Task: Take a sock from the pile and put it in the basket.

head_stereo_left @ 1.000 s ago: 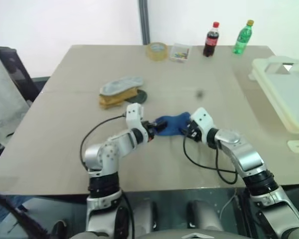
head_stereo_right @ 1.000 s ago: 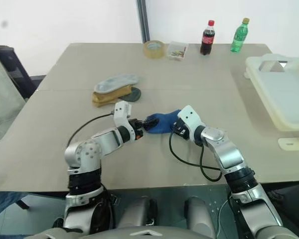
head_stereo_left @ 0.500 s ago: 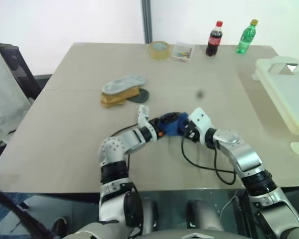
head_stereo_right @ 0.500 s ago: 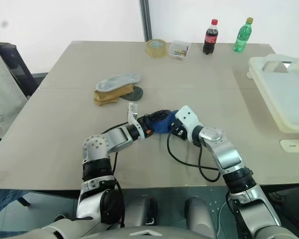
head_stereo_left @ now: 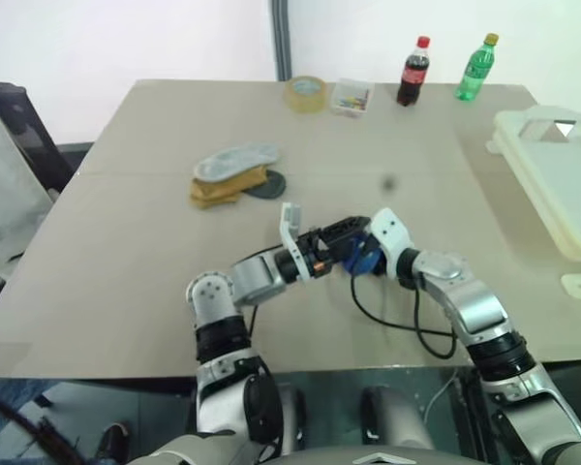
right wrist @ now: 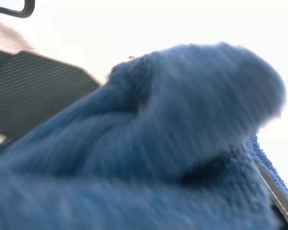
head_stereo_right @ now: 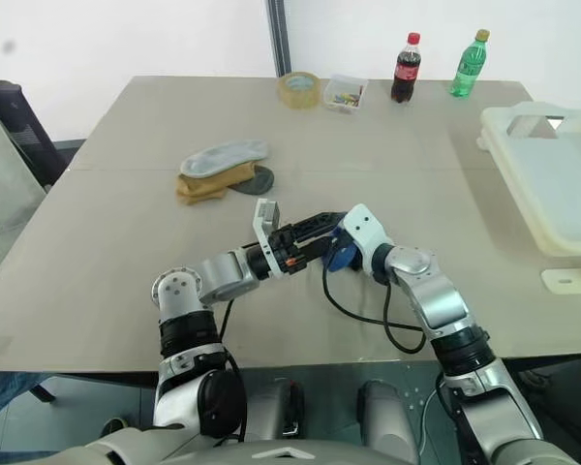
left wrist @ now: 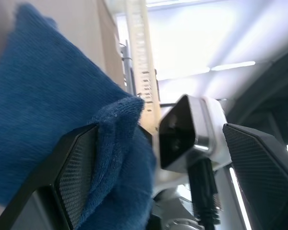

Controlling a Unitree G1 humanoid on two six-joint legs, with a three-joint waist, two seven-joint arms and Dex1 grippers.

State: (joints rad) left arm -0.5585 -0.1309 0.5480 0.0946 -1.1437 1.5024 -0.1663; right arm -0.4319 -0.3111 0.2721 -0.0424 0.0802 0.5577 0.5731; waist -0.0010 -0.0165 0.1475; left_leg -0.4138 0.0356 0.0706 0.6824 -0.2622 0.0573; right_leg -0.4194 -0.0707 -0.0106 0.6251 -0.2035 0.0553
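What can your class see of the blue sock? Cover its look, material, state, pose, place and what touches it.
The blue sock is royal blue, soft knitted fabric with a fuzzy, looped edge. It is bunched up, not flat, between the two grippers over the middle of the tan table, near its front edge. The right gripper holds it. One finger of the open left gripper lies against it. It is well short of the cream basket.

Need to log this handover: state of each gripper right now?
Left gripper: open, the sock against one finger.
Right gripper: shut on the sock.
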